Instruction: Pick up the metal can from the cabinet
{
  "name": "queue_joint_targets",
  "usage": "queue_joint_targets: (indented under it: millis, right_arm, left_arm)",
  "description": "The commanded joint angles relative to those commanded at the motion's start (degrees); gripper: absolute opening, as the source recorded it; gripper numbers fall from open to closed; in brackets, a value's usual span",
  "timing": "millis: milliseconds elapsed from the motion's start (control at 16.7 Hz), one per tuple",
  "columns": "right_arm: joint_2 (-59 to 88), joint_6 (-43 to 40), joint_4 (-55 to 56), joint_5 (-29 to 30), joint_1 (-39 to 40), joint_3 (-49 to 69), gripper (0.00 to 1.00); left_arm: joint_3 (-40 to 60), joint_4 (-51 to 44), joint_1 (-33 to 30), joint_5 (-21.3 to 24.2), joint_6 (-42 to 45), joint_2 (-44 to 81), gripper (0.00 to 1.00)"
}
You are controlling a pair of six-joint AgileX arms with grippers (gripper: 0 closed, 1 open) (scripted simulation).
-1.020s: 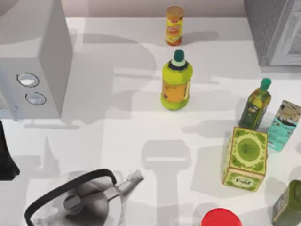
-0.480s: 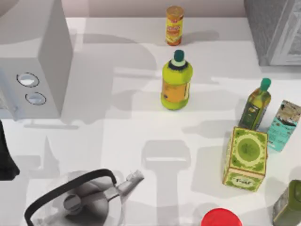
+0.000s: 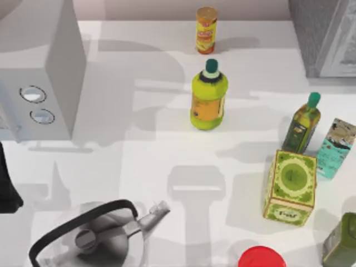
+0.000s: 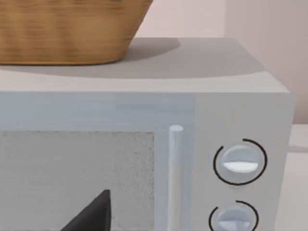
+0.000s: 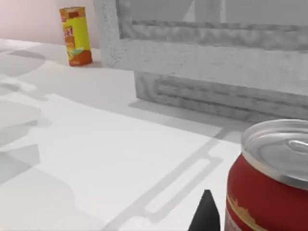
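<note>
A red metal can (image 5: 272, 185) with a silver lid stands very close in the right wrist view, its base cut off by the picture's edge. A dark tip of my right gripper (image 5: 206, 215) shows just beside it; whether they touch cannot be told. Behind the can stands the grey-white cabinet (image 5: 216, 57), which sits at the table's far right corner (image 3: 325, 36) in the top view. My left arm (image 3: 8, 186) is a dark shape at the table's left edge, and its gripper's tip (image 4: 94, 215) faces the microwave door.
A microwave (image 3: 39, 72) with a wicker basket (image 4: 67, 29) on top fills the left. A kettle (image 3: 97, 236), a yellow-green bottle (image 3: 208, 95), a yellow canister (image 3: 206, 29), an oil bottle (image 3: 303, 123), cartons (image 3: 290, 188) and a red round thing (image 3: 261, 258) stand around.
</note>
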Motion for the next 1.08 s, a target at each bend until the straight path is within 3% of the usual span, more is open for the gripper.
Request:
queue_joint_targets:
  millis: [540,1080]
  right_arm:
    - [-1.65,-4.72,1.19,-2.87,2.71,-4.55,0.00]
    - [-1.65,-4.72,1.19,-2.87,2.71,-4.55,0.68]
  left_arm:
    - [0.00,0.00,0.00,0.00,0.00,0.00,1.00]
    - [0.00,0.00,0.00,0.00,0.00,0.00,1.00]
